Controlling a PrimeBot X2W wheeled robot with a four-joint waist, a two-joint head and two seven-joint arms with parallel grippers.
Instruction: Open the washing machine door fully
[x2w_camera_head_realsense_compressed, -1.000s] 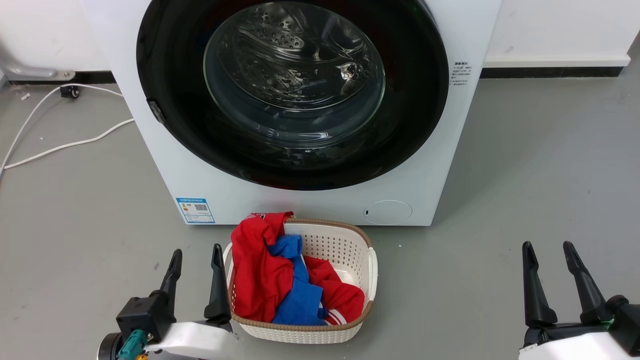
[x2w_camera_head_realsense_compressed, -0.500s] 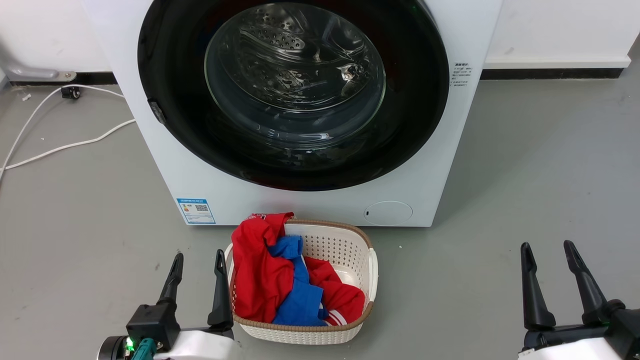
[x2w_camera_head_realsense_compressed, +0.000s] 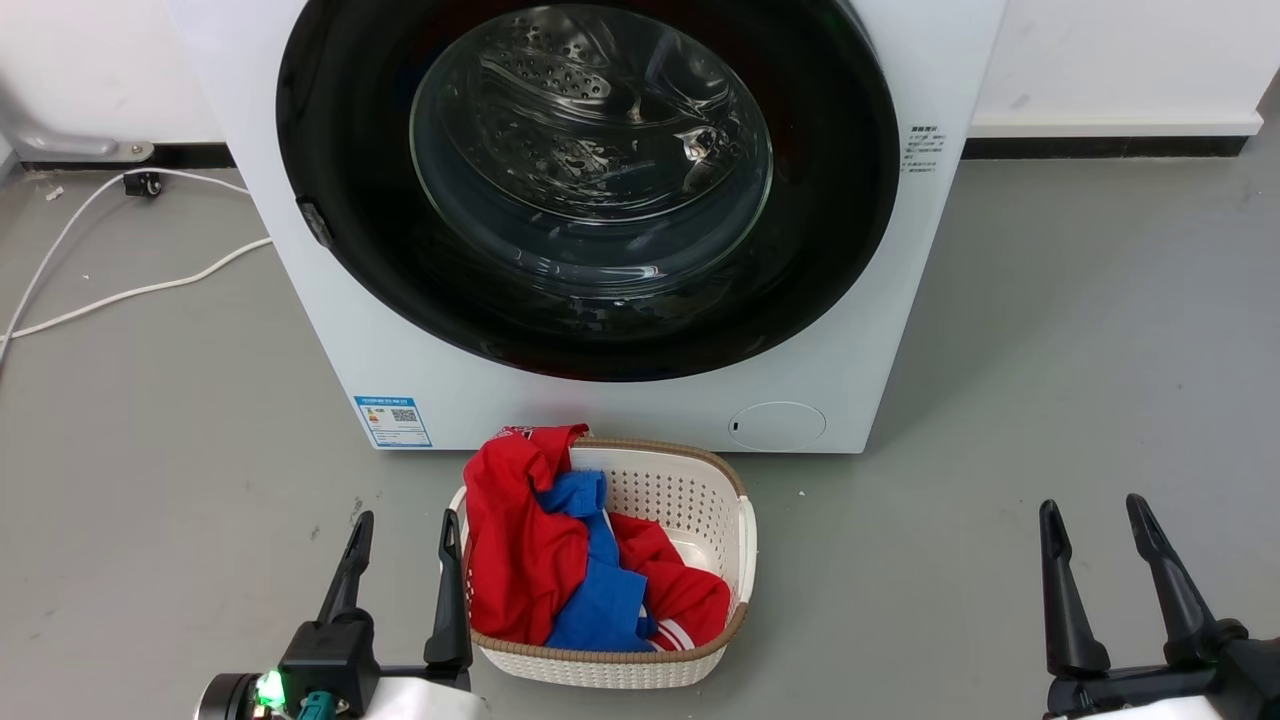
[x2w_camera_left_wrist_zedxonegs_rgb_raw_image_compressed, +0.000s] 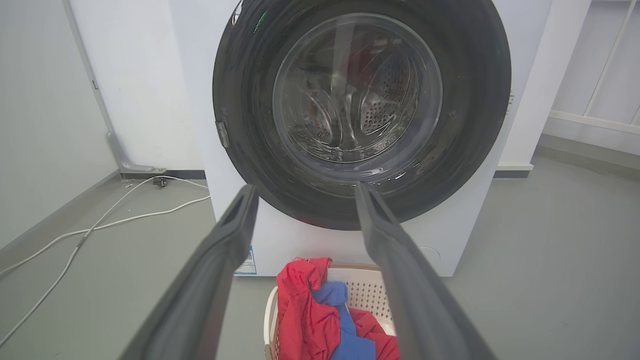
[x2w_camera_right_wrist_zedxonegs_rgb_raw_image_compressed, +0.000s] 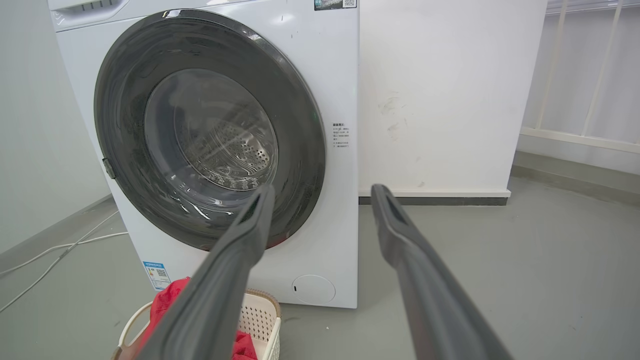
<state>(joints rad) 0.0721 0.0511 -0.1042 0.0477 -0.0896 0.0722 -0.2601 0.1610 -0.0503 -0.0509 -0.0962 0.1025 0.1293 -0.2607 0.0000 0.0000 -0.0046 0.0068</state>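
The left claw (x2w_camera_head_realsense_compressed: 407, 516), fingers spread and empty, has stayed at the same height over the last second, just beside the white laundry basket (x2w_camera_head_realsense_compressed: 746, 530), which holds a red garment (x2w_camera_head_realsense_compressed: 520, 560) spilling over its rim and a blue one (x2w_camera_head_realsense_compressed: 600, 590). Behind the basket the washing machine door (x2w_camera_head_realsense_compressed: 590, 180) sits shut against the white machine, its catch (x2w_camera_head_realsense_compressed: 312, 222) on the left edge. The right claw (x2w_camera_head_realsense_compressed: 1092, 503), also spread and empty, has kept its height too, well apart from the door, so opening looks not yet begun.
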